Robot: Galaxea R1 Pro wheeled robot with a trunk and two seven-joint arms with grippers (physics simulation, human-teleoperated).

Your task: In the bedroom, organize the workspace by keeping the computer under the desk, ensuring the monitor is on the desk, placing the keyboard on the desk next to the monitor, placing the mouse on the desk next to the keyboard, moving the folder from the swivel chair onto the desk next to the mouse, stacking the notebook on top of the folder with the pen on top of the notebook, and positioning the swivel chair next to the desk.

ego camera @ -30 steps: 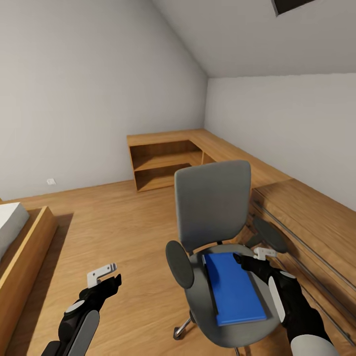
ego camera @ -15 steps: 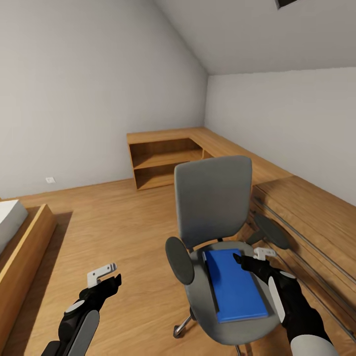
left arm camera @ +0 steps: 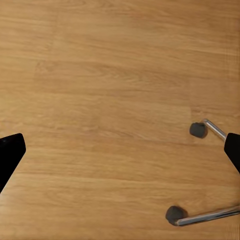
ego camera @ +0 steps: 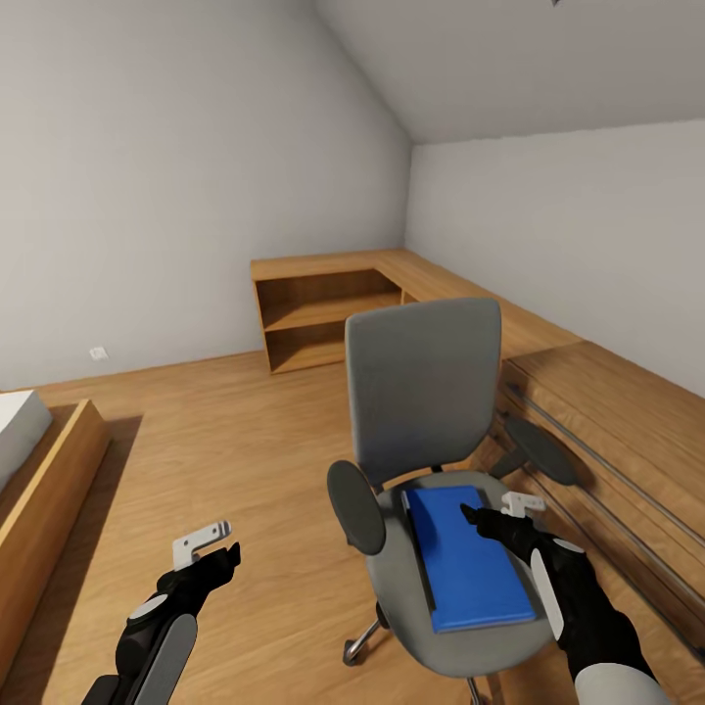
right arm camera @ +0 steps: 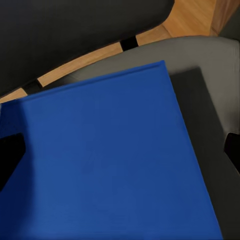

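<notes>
The swivel chair [ego camera: 421, 382], grey with black armrests, stands just ahead of me on the wooden floor. The bright blue folder [ego camera: 465, 568] lies flat on its seat. My right gripper [ego camera: 497, 509] hovers open over the folder's far end, nothing between its fingers. The right wrist view looks straight down on the folder [right arm camera: 100, 160] and the grey seat [right arm camera: 210, 65], with the right gripper [right arm camera: 120, 155] spread wide. My left gripper [ego camera: 211, 550] is open over bare floor left of the chair. Through the left gripper [left arm camera: 120, 155] I see a chair caster [left arm camera: 198, 130] on its chrome leg.
Light wooden low cabinets [ego camera: 323, 313] fill the far corner and run along the right wall [ego camera: 627, 421], close behind the chair. A wooden bed frame [ego camera: 49, 480] sits at the left. Wooden floor [ego camera: 225, 441] lies between the bed and the chair.
The whole picture has shifted slightly, so the camera has moved; chair and cabinets sit a little higher in view. Both grippers hold the same open pose.
</notes>
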